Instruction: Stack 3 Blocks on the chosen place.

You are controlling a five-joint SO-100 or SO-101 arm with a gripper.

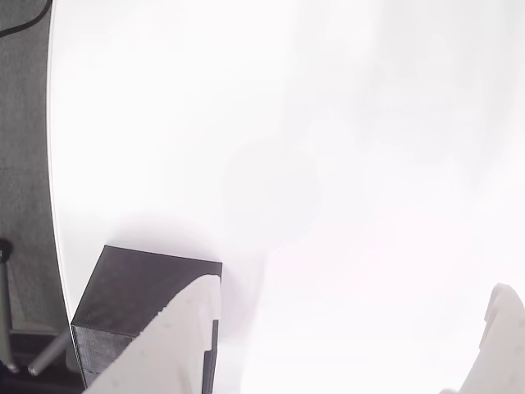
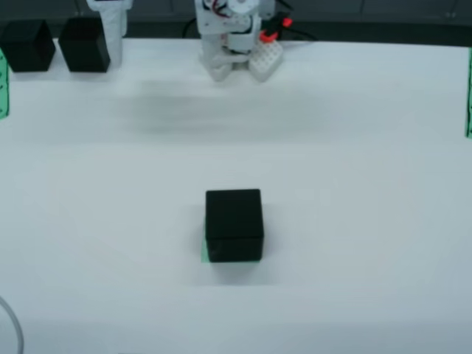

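In the view that rides on the gripper, we are seeing the gripper (image 1: 336, 349) with its two white fingers spread wide apart, released and grasping nothing. Only bare white table (image 1: 353, 164) is lying in the gap between them. One black block (image 1: 135, 300) is sitting just outside the left finger (image 1: 176, 345) as this view shows it. That finger is partly covering the block's near right corner, and we cannot tell whether the two are touching. The block is resting close to the table's edge.

In the view from the front, we are looking at that same block (image 2: 83, 44) at the far left corner of the table, with a white finger (image 2: 112, 33) standing just beside it on its right. A second block (image 2: 28, 44) is sitting near it, on the side away from the finger and apart from it. The third block (image 2: 234, 223) is resting well apart from the fingers, in the middle of the table on the green patch (image 2: 203, 249), whose edge is peeking out at the block's left and front. The arm's base (image 2: 232, 37) is standing at the far edge.
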